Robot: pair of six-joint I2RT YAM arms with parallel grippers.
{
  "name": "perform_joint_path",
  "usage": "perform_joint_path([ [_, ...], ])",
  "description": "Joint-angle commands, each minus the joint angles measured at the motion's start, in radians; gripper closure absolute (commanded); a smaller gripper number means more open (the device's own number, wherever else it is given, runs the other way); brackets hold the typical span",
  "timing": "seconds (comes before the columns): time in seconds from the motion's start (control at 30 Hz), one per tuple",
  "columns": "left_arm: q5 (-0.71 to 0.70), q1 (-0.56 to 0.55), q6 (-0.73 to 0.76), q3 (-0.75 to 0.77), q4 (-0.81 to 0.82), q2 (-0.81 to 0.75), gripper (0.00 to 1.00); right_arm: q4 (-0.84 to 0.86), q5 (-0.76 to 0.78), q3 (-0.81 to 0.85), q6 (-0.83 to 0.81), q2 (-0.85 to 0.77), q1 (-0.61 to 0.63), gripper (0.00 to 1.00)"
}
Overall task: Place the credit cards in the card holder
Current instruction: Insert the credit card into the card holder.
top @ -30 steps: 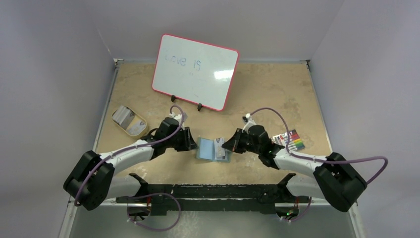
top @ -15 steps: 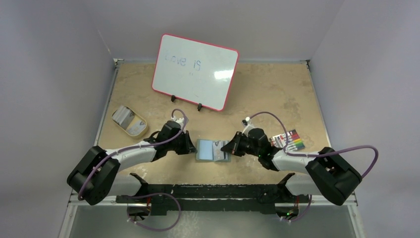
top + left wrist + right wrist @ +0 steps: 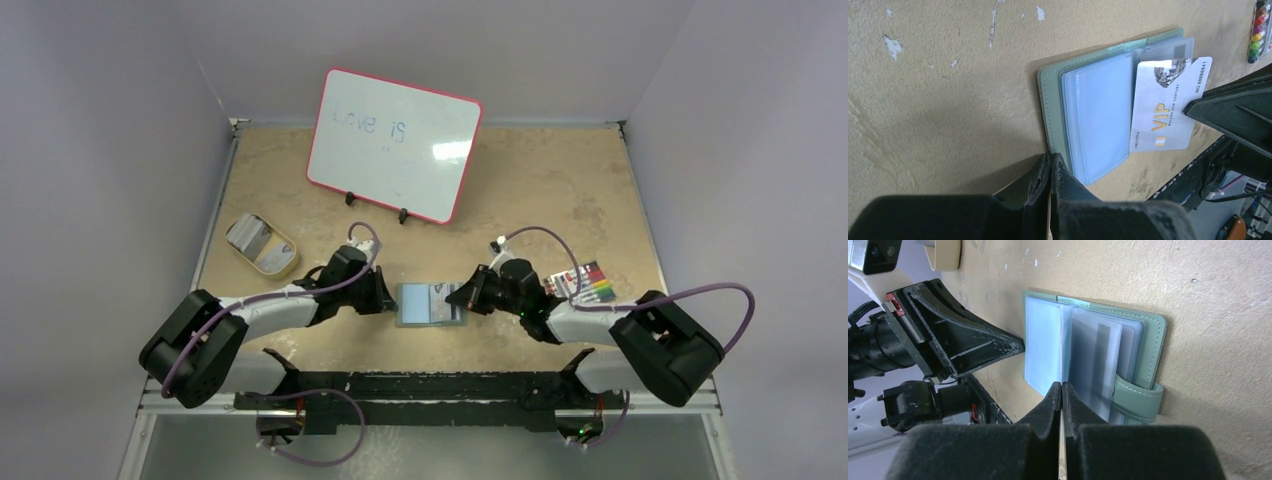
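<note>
The sage-green card holder (image 3: 420, 305) lies open on the table between both arms, its clear pockets fanned out, as the left wrist view (image 3: 1048, 85) and the right wrist view (image 3: 1150, 340) also show. My right gripper (image 3: 462, 297) is shut on a whitish VIP credit card (image 3: 1168, 110). I see that card edge-on between the jaws (image 3: 1062, 386), its far end over the pockets. My left gripper (image 3: 385, 297) is shut, and its tips (image 3: 1050, 157) touch the holder's left edge. Other credit cards show in the oval tin.
A pink-framed whiteboard (image 3: 393, 145) stands at the back. An oval tin (image 3: 260, 243) lies to the left of the left arm. A pack of coloured markers (image 3: 590, 283) lies right of the right gripper and also shows in the left wrist view (image 3: 1260, 25).
Both grippers have dropped lower and come a little nearer the front edge. The holder now lies flatter, with the card further over its pockets.
</note>
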Motion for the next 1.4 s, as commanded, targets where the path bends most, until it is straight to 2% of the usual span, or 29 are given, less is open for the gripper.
perform_joint_path([
  [0.0,-0.008,-0.011,-0.004,-0.010,0.037,0.006,1.00,0.057,0.028,-0.010,0.010,-0.009,-0.005,1.00],
  [0.8,-0.011,-0.027,-0.022,-0.016,0.050,0.027,1.00,0.226,-0.047,-0.005,0.063,0.157,-0.005,1.00],
  [1.0,-0.024,-0.043,-0.042,-0.012,0.055,0.016,1.00,0.233,-0.023,0.027,0.043,0.179,-0.005,0.99],
  [1.17,-0.038,-0.055,-0.059,-0.019,0.074,0.014,1.00,0.207,-0.026,0.044,0.030,0.197,-0.003,0.93],
  [1.23,-0.042,-0.057,-0.067,-0.024,0.087,0.013,1.00,0.138,-0.024,0.071,-0.012,0.191,-0.003,0.85],
  [1.37,-0.045,-0.057,-0.066,-0.020,0.090,0.019,1.00,-0.127,0.065,0.136,-0.100,0.112,-0.003,0.67],
])
